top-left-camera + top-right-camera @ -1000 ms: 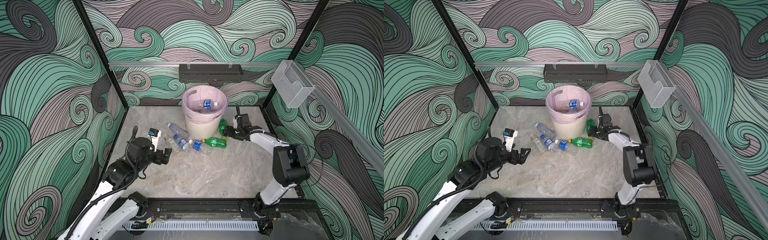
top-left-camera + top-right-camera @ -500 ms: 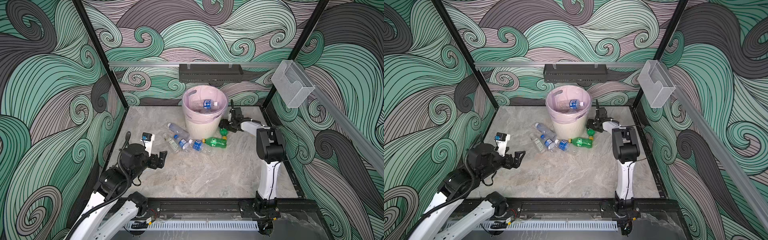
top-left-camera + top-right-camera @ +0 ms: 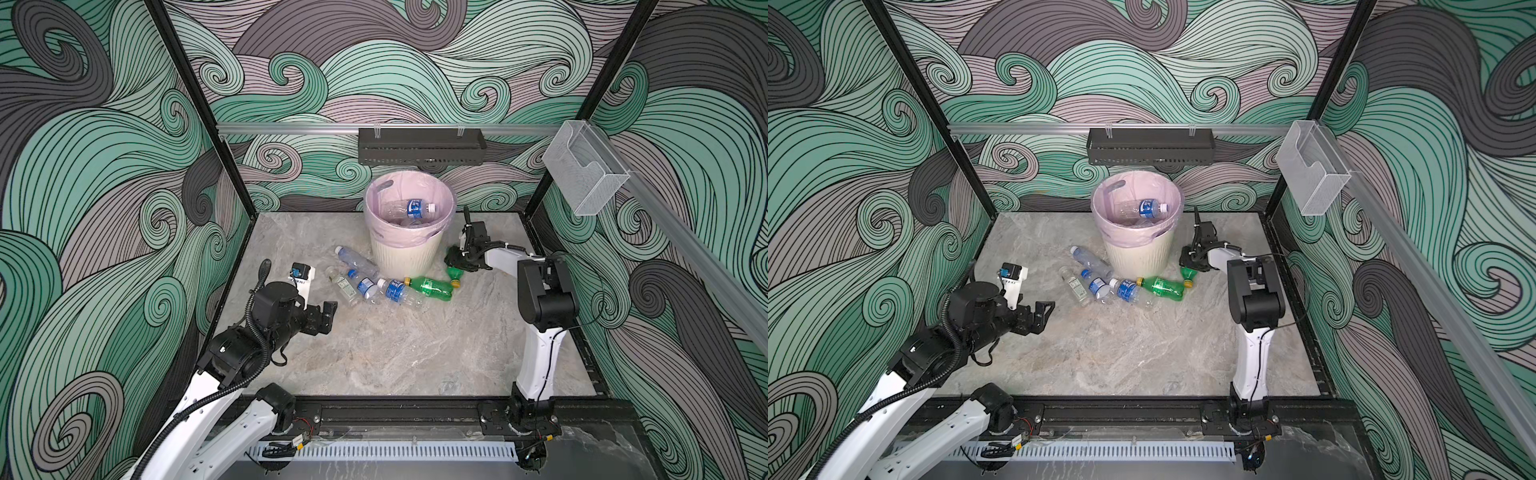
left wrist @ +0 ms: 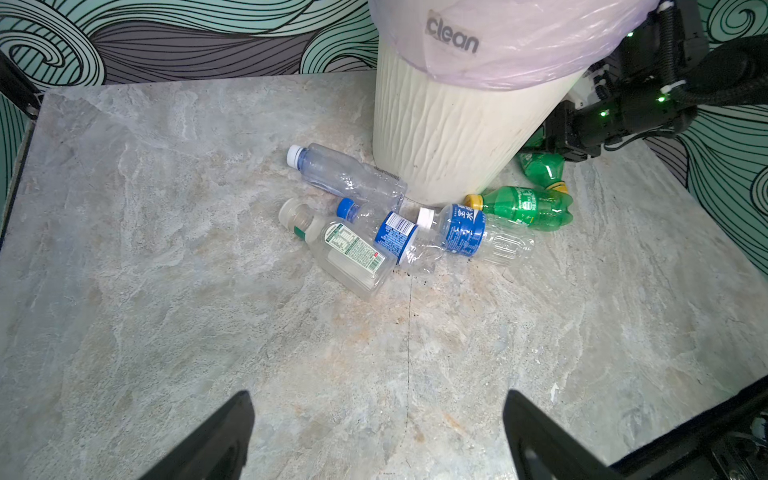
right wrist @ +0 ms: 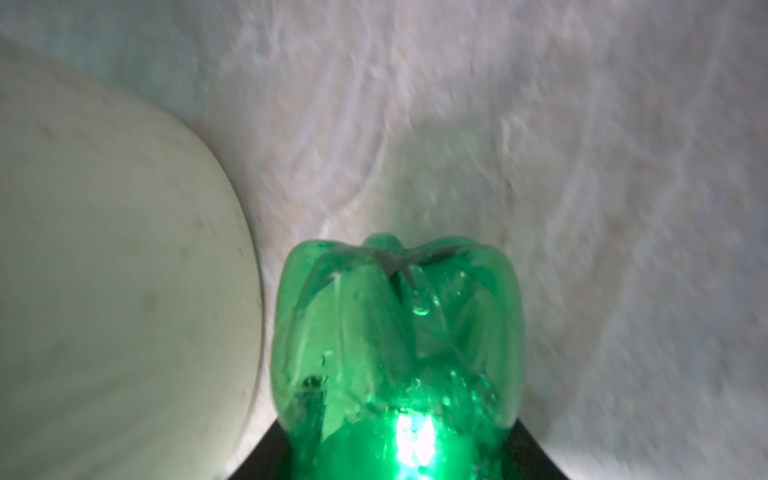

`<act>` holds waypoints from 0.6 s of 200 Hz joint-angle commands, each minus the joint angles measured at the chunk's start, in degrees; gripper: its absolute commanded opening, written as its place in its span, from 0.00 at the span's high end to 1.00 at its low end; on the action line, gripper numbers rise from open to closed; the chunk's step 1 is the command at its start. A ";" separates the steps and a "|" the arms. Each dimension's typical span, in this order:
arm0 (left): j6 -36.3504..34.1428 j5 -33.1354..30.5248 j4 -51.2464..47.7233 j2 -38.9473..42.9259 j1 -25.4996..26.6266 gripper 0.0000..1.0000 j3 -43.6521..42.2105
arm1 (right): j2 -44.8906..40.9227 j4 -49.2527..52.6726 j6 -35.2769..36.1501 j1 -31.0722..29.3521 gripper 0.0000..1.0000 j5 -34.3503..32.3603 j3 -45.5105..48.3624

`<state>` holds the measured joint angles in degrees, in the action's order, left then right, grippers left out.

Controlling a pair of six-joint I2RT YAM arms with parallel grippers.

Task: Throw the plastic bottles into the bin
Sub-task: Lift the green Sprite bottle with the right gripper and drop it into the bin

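Right gripper [image 3: 457,264]: low over the table [image 3: 395,353], just beside the base of the bin [image 3: 405,257]; fingers clamped on both sides of a small green bottle [image 5: 395,332], its lobed bottom facing the right wrist camera
Left gripper [image 4: 376,399]: jaws spread wide, nothing between them; above bare table, well apart from the bottle cluster [image 3: 395,289]
Bin: cream, ribbed, upright at the back of the table; pink liner [image 3: 409,239] folded over the rim; "clean" [image 4: 452,35] in grey shows through the liner
Inside bin: clear bottle [image 3: 409,208] on its side, blue label, white cap; print too small to read
At bin's foot: five bottles lying down, bunched together
Plain bottle [image 4: 345,174]: clear, unlabelled, white cap
Square bottle [image 4: 353,253]: green-and-white panel with fine print and a barcode; unreadable
Blue-capped bottle [image 4: 392,235]: crushed; blue label with a white barcode patch
White-capped bottle [image 4: 469,232]: blue label with white Chinese characters
Loose green bottle [image 4: 528,205]: yellow cap, green label, lettering too small to read; nearest the right gripper
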<state>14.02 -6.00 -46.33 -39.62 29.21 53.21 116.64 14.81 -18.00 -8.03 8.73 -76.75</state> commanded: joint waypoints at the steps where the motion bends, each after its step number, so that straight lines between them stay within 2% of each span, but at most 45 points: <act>1: 0.52 -0.90 2.28 -0.45 -0.46 0.05 -0.66 | -6.72 1.68 1.29 0.71 0.49 -2.09 3.10; 29: 1.43 -2.92 5.81 -0.19 -0.47 0.05 -3.15 | -15.90 3.00 1.22 1.04 0.50 -2.16 7.45; 61: 2.55 -5.81 6.56 -2.21 -0.49 0.05 -3.94 | -26.31 4.44 0.95 0.92 0.50 0.69 12.24; 120: 2.99 -4.60 10.56 -7.92 -0.54 0.05 -4.69 | -47.55 5.25 1.84 -0.49 0.51 7.39 24.45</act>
<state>16.12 -10.22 -39.05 -45.63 28.99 48.90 75.83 19.22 -16.73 -7.57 12.34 -56.53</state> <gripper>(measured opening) 0.952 0.536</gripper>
